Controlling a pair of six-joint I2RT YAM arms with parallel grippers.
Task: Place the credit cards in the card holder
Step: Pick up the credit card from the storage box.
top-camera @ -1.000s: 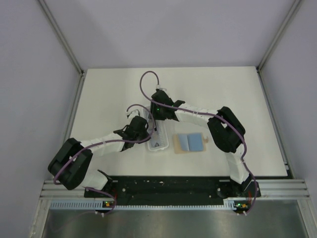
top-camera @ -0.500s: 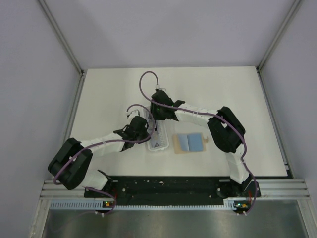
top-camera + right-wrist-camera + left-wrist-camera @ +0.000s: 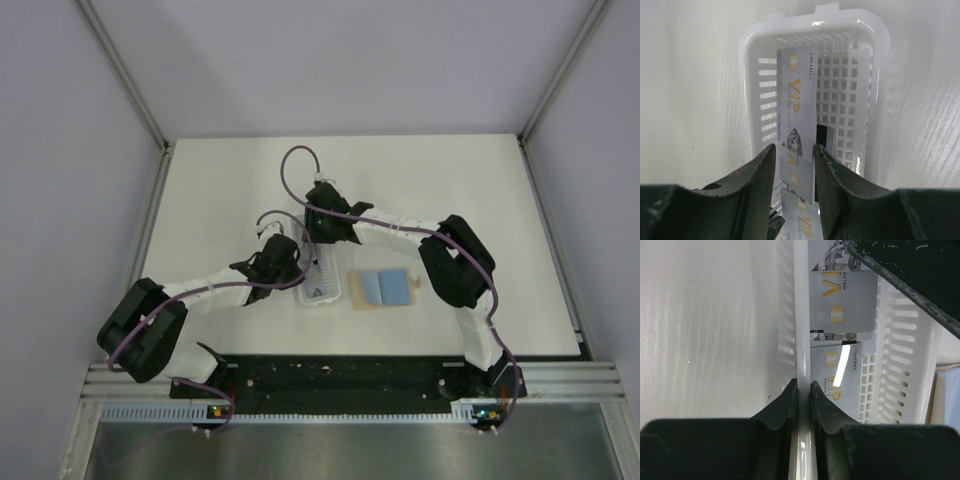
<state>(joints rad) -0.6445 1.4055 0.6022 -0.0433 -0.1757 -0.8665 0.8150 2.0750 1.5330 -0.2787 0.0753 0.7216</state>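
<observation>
Over tray (image 3: 751, 65), can bow and eject credit card (image 3: 797, 100) if pinched edgewise by right fingers (image 3: 757, 180), with left fingers (image 3: 782, 407) pinching tray wall.

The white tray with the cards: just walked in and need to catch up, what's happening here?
The left gripper pinches the side wall of the tray, steadying it. The right gripper is partly open around one silver credit card inside the tray alongside other cards. The card holder lies open on the table beside the tray.

From above, the white slotted plastic tray (image 3: 334, 296) lay mostly hidden, its silvery credit cards (image 3: 796, 95) too small to discern; the left wrist view's edge cut off the tan card holder (image 3: 947, 395).
</observation>
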